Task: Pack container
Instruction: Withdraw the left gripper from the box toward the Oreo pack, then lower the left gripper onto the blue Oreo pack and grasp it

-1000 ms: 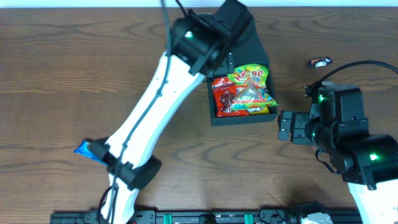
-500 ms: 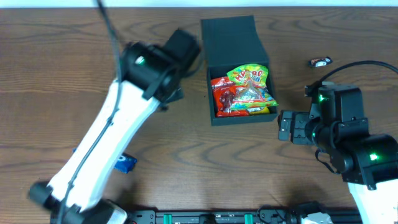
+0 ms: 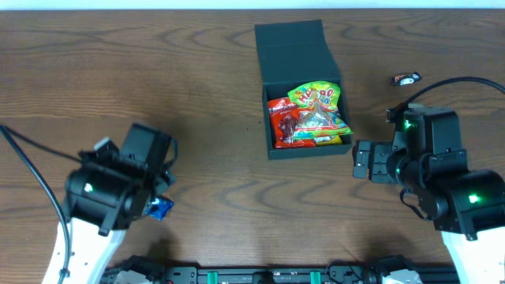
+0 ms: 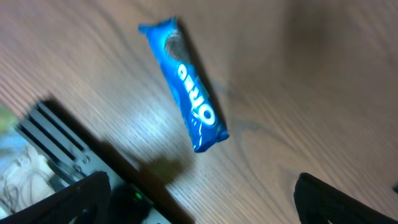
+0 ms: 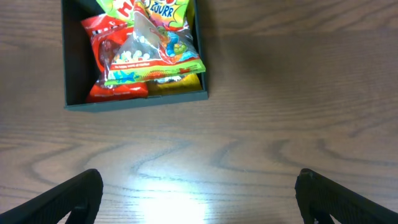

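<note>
Overhead, the open container [image 3: 293,49] held snacks [image 3: 312,118], the right gripper [image 5: 199,193] gaping empty beside it. Well left of it, the left gripper [image 4: 205,199] hung wide over an Oreo packet [image 4: 184,87]: pickup probably needed descent, then closing.

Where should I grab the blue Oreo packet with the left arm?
Pinch the Oreo packet across its narrow middle, coming straight down with the open left gripper. It lies flat, long and slim, so set the jaws across its width.
</note>
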